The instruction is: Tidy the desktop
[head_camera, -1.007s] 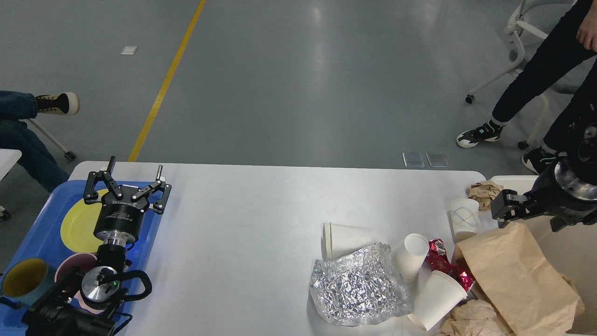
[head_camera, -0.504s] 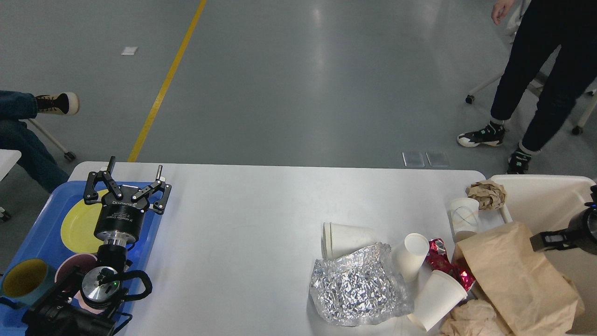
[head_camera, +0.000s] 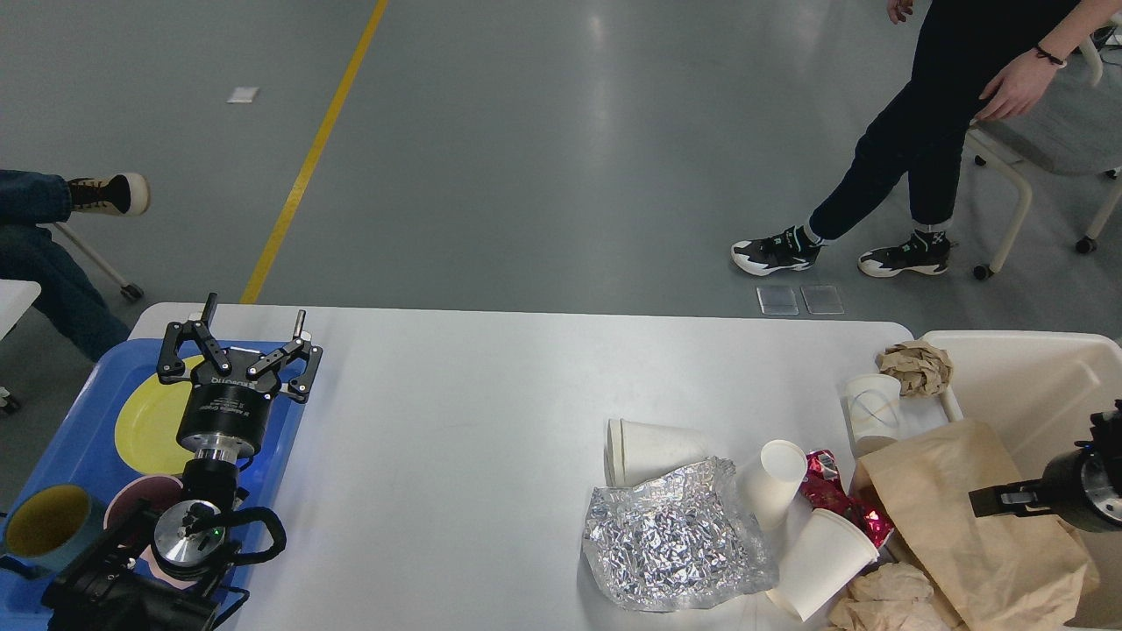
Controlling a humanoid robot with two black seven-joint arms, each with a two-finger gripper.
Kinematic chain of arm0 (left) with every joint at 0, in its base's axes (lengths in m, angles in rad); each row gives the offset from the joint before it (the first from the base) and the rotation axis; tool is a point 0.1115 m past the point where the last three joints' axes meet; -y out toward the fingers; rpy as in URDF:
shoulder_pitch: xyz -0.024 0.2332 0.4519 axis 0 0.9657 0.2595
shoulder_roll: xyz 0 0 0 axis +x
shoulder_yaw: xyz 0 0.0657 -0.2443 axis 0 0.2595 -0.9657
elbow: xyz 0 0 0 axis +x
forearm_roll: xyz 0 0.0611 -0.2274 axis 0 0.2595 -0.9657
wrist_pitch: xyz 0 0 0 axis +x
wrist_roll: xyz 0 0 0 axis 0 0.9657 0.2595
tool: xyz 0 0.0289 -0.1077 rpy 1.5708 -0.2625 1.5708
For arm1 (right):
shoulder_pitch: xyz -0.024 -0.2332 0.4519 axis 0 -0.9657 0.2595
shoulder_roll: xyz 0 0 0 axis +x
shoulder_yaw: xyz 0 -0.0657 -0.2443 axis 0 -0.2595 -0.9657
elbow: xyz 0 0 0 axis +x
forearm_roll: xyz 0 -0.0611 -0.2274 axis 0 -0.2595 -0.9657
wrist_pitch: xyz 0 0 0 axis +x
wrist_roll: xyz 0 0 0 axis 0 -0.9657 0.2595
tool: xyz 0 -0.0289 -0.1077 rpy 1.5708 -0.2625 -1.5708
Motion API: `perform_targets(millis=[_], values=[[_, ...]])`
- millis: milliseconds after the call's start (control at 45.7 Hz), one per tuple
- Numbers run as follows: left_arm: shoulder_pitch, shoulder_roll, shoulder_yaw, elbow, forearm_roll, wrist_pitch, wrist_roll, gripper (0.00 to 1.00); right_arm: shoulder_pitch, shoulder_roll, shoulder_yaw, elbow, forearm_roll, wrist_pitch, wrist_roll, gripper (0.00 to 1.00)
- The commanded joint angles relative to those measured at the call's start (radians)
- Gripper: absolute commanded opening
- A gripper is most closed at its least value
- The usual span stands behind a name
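The white desktop (head_camera: 456,394) fills the lower view. On its right side lies litter: crumpled foil (head_camera: 675,535), several white paper cups (head_camera: 653,447), a red wrapper (head_camera: 828,491), a brown paper bag (head_camera: 973,517) and crumpled brown paper (head_camera: 916,366). My left gripper (head_camera: 254,329) is open and empty, above the blue tray (head_camera: 88,412) at the left end. My right gripper (head_camera: 999,501) comes in from the right edge, over the paper bag. It looks dark and narrow, so its fingers cannot be told apart.
The tray holds a yellow plate (head_camera: 145,429), a pink bowl (head_camera: 140,495) and a mug (head_camera: 44,526). A cream bin (head_camera: 1026,368) stands off the desktop's right end. A person (head_camera: 912,149) walks beyond the table. A seated person's legs (head_camera: 44,263) are at left.
My right arm has dropped from beside the upright cup near the bin down over the paper bag. The person behind the table has walked left. My left arm has not moved.
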Motion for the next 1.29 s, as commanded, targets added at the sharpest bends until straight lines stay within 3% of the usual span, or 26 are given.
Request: perform_targets(millis=[0, 613, 876, 963, 1073, 1139, 1204, 1270], values=[[0.000, 0.000, 0.000, 0.000, 0.000, 0.000, 0.000, 0.96, -0.055, 0.008, 0.041, -0.036, 0.002, -0.003, 0.003, 0.86], [0.000, 0.000, 0.000, 0.000, 0.000, 0.000, 0.000, 0.96, -0.167, 0.044, 0.125, -0.154, 0.007, -0.005, -0.021, 0.86], [0.000, 0.000, 0.000, 0.000, 0.000, 0.002, 0.000, 0.96, -0.339, 0.062, 0.249, -0.359, 0.007, -0.005, -0.021, 0.85], [0.000, 0.000, 0.000, 0.000, 0.000, 0.000, 0.000, 0.96, -0.342, 0.065, 0.251, -0.360, 0.007, -0.005, -0.021, 0.67], [0.000, 0.000, 0.000, 0.000, 0.000, 0.000, 0.000, 0.96, -0.344, 0.065, 0.251, -0.361, 0.037, -0.002, -0.024, 0.27], [0.000, 0.000, 0.000, 0.000, 0.000, 0.002, 0.000, 0.96, -0.344, 0.068, 0.249, -0.360, 0.066, 0.001, -0.039, 0.19], [0.000, 0.000, 0.000, 0.000, 0.000, 0.002, 0.000, 0.96, -0.345, 0.076, 0.249, -0.353, 0.068, 0.013, -0.072, 0.00], [0.000, 0.000, 0.000, 0.000, 0.000, 0.000, 0.000, 0.96, -0.345, 0.076, 0.249, -0.353, 0.068, 0.015, -0.101, 0.00]])
